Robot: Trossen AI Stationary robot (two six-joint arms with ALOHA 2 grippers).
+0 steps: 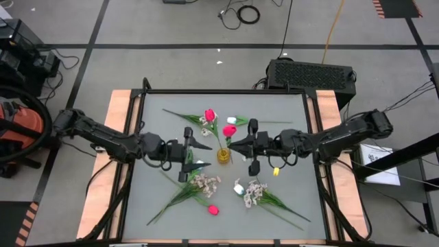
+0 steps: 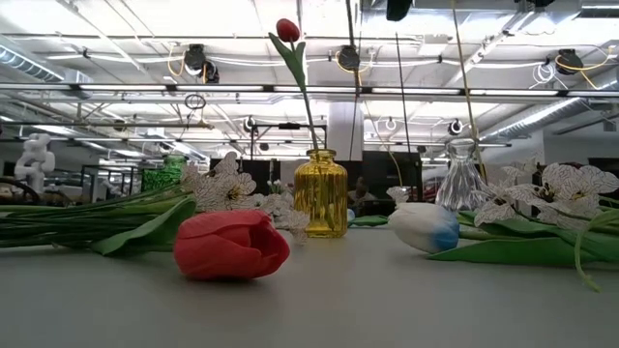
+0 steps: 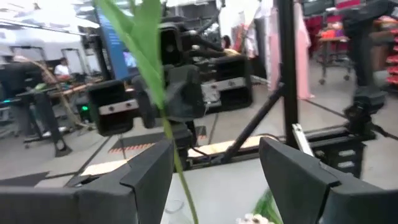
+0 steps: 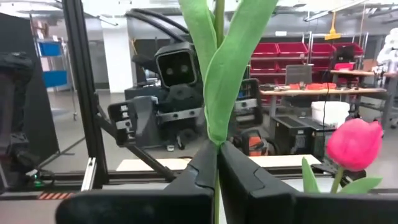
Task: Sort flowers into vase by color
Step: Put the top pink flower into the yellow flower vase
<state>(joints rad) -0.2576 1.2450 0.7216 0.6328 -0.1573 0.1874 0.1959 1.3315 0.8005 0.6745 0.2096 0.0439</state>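
Observation:
A yellow glass vase (image 1: 223,155) (image 2: 320,191) stands mid-table with one pink-red tulip (image 2: 287,29) (image 4: 354,143) upright in it. My right gripper (image 1: 232,145) (image 4: 217,149) hovers just right of the vase, above the low view's frame, shut on a second pink-red tulip (image 1: 229,130). My left gripper (image 1: 204,155) (image 3: 216,146) faces it from the vase's left, open, its fingertips just short of that leafy stem (image 3: 177,155). More flowers lie on the table: a red tulip (image 1: 213,209) (image 2: 232,244), white tulips (image 1: 239,187) (image 1: 232,121) and pale sprays (image 1: 204,182) (image 1: 254,193). My right gripper pinches the tulip's green stem (image 4: 216,140) between its two fingers, just below where the long leaves (image 4: 214,62) fork. The fingers come level from the table's right and lie across the upright stem. The flower is lifted clear; its lower end is hidden.
A clear glass vase (image 2: 462,179) stands right of the yellow one. A small yellow tag hangs on my right arm's cable. Leafy stems spread over the near half (image 1: 175,199) (image 1: 285,206). Wooden side rails (image 1: 116,123) and a black frame edge the table.

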